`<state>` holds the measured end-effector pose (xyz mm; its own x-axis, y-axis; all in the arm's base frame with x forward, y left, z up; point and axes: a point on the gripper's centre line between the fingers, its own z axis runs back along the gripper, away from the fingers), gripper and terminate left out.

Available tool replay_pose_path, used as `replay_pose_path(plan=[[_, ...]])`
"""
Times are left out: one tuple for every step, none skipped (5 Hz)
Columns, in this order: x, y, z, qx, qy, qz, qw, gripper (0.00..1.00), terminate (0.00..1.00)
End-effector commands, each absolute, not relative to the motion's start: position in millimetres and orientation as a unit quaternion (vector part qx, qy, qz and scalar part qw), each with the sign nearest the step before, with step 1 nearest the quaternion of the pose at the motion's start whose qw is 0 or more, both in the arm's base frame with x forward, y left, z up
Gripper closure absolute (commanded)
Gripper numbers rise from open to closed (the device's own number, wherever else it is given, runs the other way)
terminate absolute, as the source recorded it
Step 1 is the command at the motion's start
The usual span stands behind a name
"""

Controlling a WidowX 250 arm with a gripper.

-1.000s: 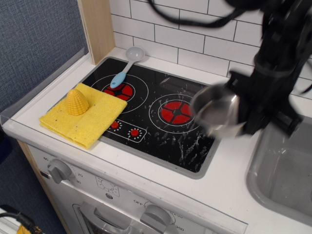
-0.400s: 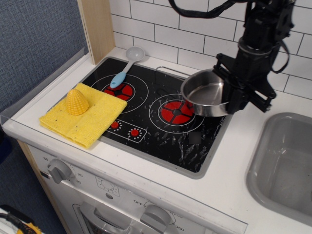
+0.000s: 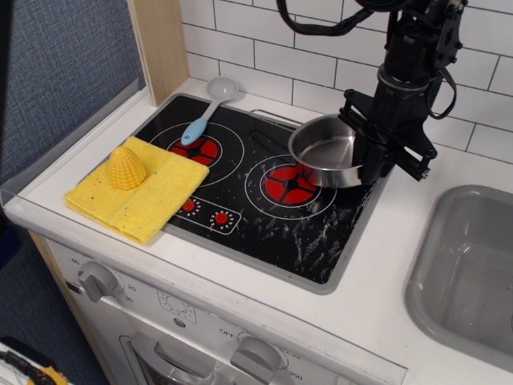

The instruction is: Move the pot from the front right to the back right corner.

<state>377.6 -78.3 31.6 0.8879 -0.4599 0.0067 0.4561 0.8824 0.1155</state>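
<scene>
The arm point(image 3: 413, 60) is black, blocky and jointed, with thick black cables point(image 3: 321, 28) looping above it.

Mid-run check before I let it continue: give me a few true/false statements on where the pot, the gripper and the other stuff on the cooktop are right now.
1. The gripper holds the pot by its right side. True.
2. The pot sits in the sink. False: it is over the cooktop, by the back right corner.
3. The pot's wire handle points to the back left. True.
4. The yellow corn lies on the bare black glass. False: it stands on the yellow cloth.
5. The spoon has a blue handle and a grey bowl. True.
6. The pot holds food. False: its inside looks empty.
</scene>
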Motion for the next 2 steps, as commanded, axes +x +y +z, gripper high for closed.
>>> replay_pose_path(plan=[[387.9, -77.2, 42.8, 0.059, -0.042, -0.238, 0.969, 1.00, 0.00], [383.8, -76.3, 51.7, 0.045, -0.071, -0.210, 0.974, 0.00, 0.00]])
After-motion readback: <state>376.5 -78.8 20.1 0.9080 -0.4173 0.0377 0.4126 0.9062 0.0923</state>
